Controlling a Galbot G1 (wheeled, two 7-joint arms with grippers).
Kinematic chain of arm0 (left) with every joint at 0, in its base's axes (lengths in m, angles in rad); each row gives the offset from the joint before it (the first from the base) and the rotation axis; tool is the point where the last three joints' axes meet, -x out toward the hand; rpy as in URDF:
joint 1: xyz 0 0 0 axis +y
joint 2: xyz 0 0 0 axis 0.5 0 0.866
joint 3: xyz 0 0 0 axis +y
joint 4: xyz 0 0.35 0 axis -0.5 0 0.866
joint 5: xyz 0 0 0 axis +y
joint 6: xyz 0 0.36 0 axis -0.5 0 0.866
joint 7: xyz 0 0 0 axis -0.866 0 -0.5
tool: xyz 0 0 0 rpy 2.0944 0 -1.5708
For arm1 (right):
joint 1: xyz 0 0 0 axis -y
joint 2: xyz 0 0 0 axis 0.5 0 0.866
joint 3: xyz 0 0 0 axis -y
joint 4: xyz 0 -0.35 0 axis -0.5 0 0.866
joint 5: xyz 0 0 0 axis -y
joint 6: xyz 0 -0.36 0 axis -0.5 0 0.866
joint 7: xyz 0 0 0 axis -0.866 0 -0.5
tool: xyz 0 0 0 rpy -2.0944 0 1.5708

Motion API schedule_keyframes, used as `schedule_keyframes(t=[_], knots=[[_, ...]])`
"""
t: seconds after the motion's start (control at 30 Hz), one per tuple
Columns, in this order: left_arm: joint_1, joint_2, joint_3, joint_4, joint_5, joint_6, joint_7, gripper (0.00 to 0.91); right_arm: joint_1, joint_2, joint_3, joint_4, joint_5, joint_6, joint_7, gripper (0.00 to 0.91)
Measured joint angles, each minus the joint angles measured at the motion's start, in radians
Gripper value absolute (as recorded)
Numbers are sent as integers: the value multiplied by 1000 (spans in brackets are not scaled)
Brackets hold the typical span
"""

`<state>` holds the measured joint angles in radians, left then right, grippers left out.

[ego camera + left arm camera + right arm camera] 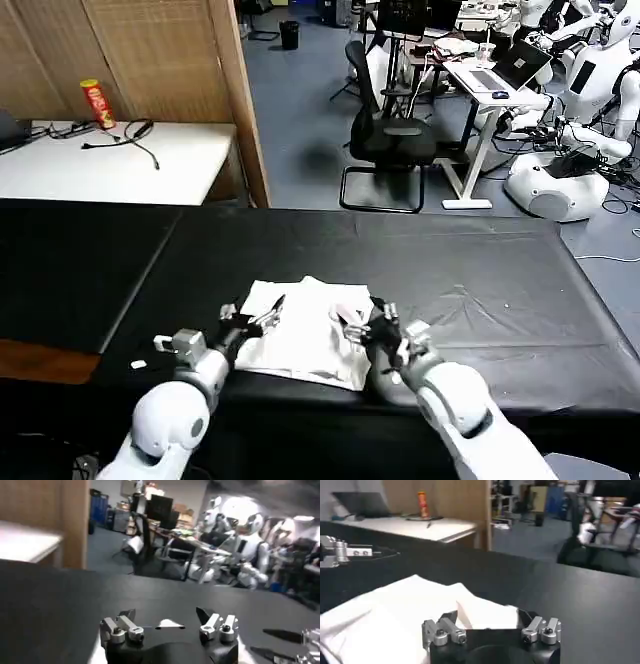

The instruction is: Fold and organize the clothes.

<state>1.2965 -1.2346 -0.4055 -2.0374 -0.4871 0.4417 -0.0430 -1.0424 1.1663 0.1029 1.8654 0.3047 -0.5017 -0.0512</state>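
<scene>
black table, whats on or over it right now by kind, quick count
White folded T-shirt: 1
Robot pincers, both open: 2, left pincer and right pincer
Total: 3, all at the black table

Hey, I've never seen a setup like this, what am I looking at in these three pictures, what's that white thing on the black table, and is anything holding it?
This is a two-armed robot. One picture comes from a camera on its head, looking down at a table covered in black cloth. The other two come from cameras on its wrists, each looking out past its own claw.

On the table lies a plain white cotton T-shirt, already folded into a rough, rumpled rectangle. The left claw is at the shirt's left edge and the right claw at its right edge. Both are open, and neither is gripping the fabric.

In the right wrist picture the shirt spreads out in front of that claw.

Behind the table is a workshop with desks, office chairs and other white robots.
</scene>
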Motion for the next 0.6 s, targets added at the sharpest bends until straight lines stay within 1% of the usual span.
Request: schedule_keyframes(t=[0.1,0.23,0.33,0.6], knots=[[2,1,-17,9,-7,0,0,878,31,15,-21,-50,-35,7,3,878],[4,0,-27,22,-11,-2,1,878,36,20,-22,-71,-44,11,16,878],[-1,-4,-33,38,-32,-4,1,878,23,17,3,-67,-67,13,31,878],[-13,-22,-39,83,-55,-21,25,878,-42,19,125,2,-78,11,112,878]])
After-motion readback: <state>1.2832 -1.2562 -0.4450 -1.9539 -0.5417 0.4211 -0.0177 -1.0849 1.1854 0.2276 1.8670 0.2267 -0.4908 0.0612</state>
